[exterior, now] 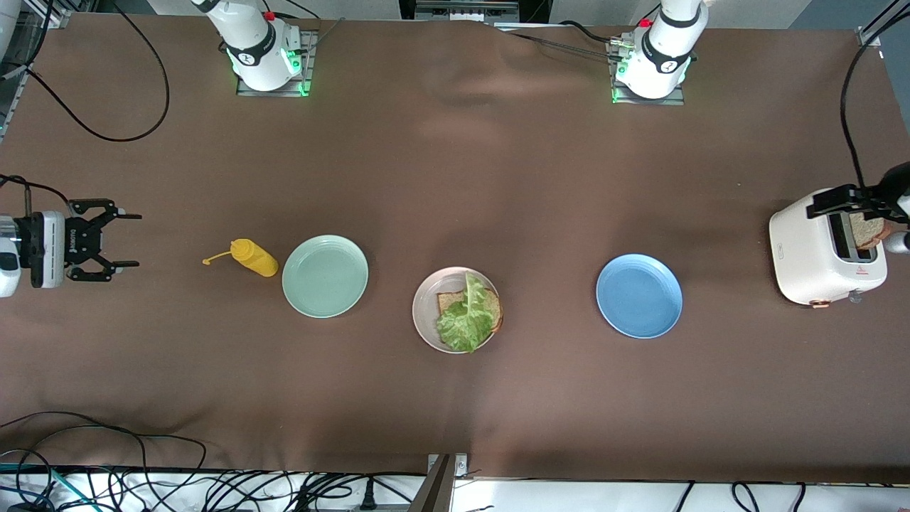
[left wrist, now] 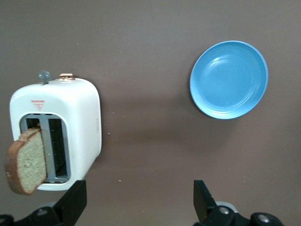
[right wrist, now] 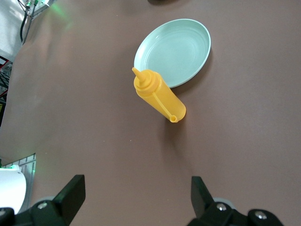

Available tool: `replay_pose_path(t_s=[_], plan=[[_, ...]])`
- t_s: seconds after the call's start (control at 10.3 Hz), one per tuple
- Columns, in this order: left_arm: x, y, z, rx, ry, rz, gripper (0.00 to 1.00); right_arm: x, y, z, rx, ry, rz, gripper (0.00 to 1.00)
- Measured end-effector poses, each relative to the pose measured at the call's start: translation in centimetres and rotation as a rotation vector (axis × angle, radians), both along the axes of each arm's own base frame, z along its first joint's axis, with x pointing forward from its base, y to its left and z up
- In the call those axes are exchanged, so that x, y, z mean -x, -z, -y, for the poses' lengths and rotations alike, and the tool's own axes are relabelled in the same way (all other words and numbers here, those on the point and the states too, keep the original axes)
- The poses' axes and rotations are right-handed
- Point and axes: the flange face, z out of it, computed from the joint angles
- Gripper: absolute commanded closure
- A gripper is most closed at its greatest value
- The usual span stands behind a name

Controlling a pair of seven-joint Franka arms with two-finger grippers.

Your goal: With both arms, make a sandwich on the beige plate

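The beige plate [exterior: 425, 321] lies at the middle of the table, holding one bread slice [exterior: 448, 302] with a ruffled lettuce leaf [exterior: 466, 320] draped over it; no top slice is on it. Taking that plate as the centre of the front view, the mint green plate [exterior: 325, 275] sits at about ten o'clock with a yellow squeeze bottle [exterior: 254, 257] lying on its side just past it, and the blue plate [exterior: 639, 296] lies at about three o'clock. A white toaster [exterior: 817, 263] stands at the left arm's end, a second bread slice [left wrist: 26, 161] poking from its slot. The left gripper [left wrist: 140, 200] hangs over the toaster, fingers spread apart and empty. The right gripper [exterior: 121, 240] hovers at the right arm's end, fingers also apart and empty.
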Motion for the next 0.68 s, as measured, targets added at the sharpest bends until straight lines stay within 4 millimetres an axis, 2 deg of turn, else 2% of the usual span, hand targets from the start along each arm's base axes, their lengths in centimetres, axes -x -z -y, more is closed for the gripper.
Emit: replay_pose_path(t_s=[0.29, 0.48, 0.68], plan=[[1.2, 2.1, -7.3, 0.022, 0.062, -0.013, 0.0, -0.2, -4.0, -3.4, 0.255, 0.179, -0.049, 0.0], [2.1, 4.7, -12.7, 0.039, 0.098, -0.012, 0.0, 0.5, -6.3, -6.2, 0.396, 0.324, -0.055, 0.0], [2.6, 7.5, -16.3, 0.054, 0.124, -0.005, 0.0, 1.2, -8.4, -9.4, 0.536, 0.459, -0.077, 0.0]])
